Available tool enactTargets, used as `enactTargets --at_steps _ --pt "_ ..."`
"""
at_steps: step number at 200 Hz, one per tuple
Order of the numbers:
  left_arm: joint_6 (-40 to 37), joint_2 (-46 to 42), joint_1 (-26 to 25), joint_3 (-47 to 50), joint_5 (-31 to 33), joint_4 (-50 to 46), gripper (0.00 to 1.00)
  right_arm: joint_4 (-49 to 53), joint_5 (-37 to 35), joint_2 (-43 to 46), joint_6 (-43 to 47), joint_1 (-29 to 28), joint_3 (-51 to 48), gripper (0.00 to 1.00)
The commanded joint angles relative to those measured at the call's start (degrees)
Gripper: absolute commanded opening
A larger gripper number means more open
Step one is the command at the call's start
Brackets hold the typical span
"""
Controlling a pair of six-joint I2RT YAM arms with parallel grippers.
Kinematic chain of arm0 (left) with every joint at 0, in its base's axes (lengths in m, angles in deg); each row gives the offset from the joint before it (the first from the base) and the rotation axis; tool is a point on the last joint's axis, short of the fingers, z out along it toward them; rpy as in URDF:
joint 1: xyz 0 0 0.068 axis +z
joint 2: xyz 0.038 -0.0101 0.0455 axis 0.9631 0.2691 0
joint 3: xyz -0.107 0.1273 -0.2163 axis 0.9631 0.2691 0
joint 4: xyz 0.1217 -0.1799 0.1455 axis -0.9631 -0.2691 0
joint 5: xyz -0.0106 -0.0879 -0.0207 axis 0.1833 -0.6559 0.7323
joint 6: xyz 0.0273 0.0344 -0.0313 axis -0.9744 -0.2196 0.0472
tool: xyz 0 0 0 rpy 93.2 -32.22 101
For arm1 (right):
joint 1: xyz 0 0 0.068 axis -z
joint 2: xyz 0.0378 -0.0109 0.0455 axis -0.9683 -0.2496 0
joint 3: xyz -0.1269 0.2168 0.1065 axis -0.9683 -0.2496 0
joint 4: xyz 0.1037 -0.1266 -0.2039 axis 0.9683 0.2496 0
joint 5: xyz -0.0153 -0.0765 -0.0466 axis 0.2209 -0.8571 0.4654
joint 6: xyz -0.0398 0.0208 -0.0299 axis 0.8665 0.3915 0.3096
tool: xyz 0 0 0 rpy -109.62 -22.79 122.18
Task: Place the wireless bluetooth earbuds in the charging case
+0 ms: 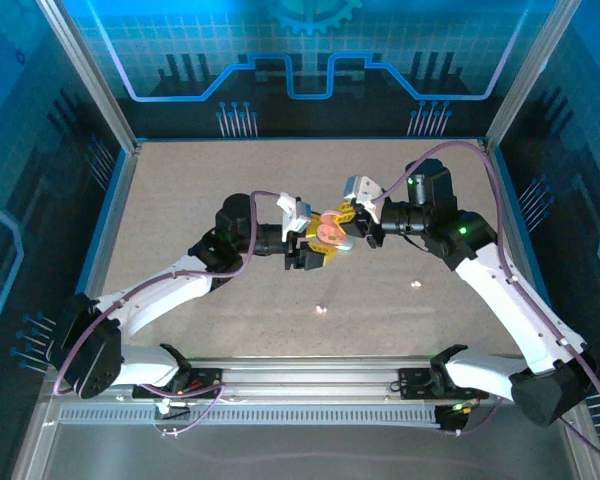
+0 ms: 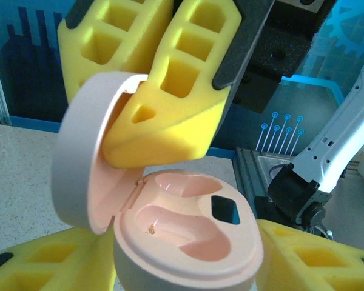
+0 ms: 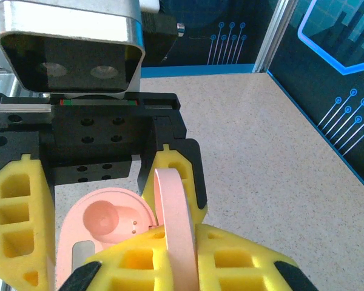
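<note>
Currently, in the top view, the left gripper and right gripper meet over mid-table with the pink charging case between them. That view also places the wireless bluetooth earbuds: one pale bit lies on the table near the front middle and a second earbud to its right, both well apart from the case. Case detail is too small to read from there. The left wrist view resolves the interior: the lid is hinged open to the left, and two moulded wells show bare pink floors, with a dark rectangular opening between their right ends. Left fingers are narrowed on the case base from both sides. Right fingers come down from above, closed on the lid. The right wrist view gives the lid edge-on and upright, pinched between the right gripper's yellow pads, and two tiny contact pins in one well.
</note>
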Motion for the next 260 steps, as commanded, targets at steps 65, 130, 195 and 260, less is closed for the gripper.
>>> enactTargets --at_steps 65,130,195,260 --pt "-0.99 0.78 -0.66 -2.91 0.71 0.38 0.55 -1.33 -0.98 0.92 -0.75 -1.04 -0.4 0.09" --pt "-1.8 0.69 -0.62 -3.02 0.63 -0.69 0.57 -2.5 -1.09 1.59 -1.55 -1.03 -0.93 0.09" --pt "-2.32 0.78 -0.62 -3.1 0.76 -1.32 0.6 -2.57 -1.4 1.27 -2.55 -0.94 -0.76 0.09" --pt "-2.59 0.72 -0.69 -3.09 0.85 -1.4 0.5 -2.32 -1.14 1.15 -2.65 -0.77 -0.61 0.09"
